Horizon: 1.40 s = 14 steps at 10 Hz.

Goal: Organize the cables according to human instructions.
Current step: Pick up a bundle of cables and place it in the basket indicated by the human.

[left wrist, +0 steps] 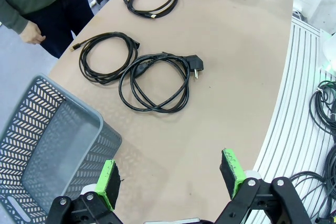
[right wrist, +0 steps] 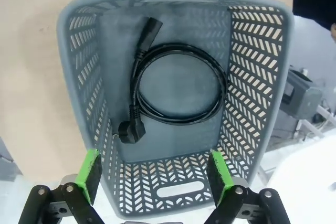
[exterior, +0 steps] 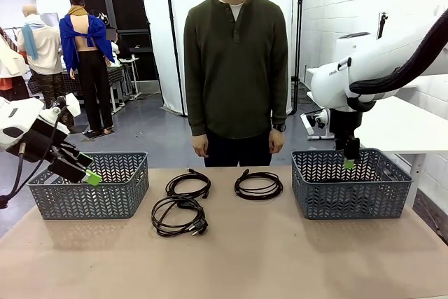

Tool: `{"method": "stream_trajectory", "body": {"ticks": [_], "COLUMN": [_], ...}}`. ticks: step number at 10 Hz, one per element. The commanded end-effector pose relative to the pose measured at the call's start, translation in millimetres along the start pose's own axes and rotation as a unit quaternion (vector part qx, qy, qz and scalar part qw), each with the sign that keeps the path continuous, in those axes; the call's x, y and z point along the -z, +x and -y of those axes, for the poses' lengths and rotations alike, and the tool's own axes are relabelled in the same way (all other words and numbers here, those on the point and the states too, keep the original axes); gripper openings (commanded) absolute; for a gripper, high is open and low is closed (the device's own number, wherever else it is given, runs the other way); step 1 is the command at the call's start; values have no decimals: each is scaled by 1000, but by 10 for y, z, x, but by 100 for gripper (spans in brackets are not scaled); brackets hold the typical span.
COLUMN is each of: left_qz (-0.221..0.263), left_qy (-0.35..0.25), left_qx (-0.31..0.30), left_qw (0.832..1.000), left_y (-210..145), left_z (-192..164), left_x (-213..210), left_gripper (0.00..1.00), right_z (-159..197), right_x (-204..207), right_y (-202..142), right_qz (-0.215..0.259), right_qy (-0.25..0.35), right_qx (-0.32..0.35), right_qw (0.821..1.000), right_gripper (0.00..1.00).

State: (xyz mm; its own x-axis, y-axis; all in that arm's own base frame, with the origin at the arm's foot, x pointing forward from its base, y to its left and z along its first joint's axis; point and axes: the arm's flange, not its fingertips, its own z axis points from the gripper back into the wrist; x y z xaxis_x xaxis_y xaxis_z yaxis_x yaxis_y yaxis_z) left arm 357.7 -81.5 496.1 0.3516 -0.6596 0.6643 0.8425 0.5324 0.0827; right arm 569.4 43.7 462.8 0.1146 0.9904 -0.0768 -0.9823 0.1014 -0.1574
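I see three coiled cables point(exterior: 187, 185) lying mid-bench point(exterior: 280, 257), and a fourth cable point(right wrist: 178, 85) coiled inside the grey basket point(exterior: 350, 190) at three o'clock. My right gripper point(right wrist: 153, 174) hangs over that basket, fingers apart. My left gripper point(left wrist: 169, 177), fingers also apart, hovers by the nine o'clock basket point(exterior: 91, 197), with the human point(exterior: 236, 68) standing at twelve.

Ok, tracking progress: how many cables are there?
4 thin black coiled cables: three on the tan table, far left, far right and nearer; one inside the right grey lattice basket.
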Motion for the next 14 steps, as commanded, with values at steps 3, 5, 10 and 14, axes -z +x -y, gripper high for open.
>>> {"method": "stream_trajectory", "body": {"ticks": [3,5,10,14], "left_qz": [4,4,4,4], "left_qy": [-6,-6,-6,-6], "left_qx": [5,5,5,5], "left_qw": [1000,1000,1000,1000], "left_y": [-20,-20,-20,-20], "left_z": [-32,-32,-32,-32], "left_x": [4,4,4,4], "left_gripper": [100,100,100,100], "right_z": [-423,-717,-1333,-1532], "right_x": [-315,-449,-487,-442], "right_y": [361,541,793,861], "right_qz": [22,66,180,211], "right_qy": [20,20,12,5], "right_qx": [98,143,153,137], "right_qw": [995,987,971,968], "right_gripper": [100,100,100,100]}}
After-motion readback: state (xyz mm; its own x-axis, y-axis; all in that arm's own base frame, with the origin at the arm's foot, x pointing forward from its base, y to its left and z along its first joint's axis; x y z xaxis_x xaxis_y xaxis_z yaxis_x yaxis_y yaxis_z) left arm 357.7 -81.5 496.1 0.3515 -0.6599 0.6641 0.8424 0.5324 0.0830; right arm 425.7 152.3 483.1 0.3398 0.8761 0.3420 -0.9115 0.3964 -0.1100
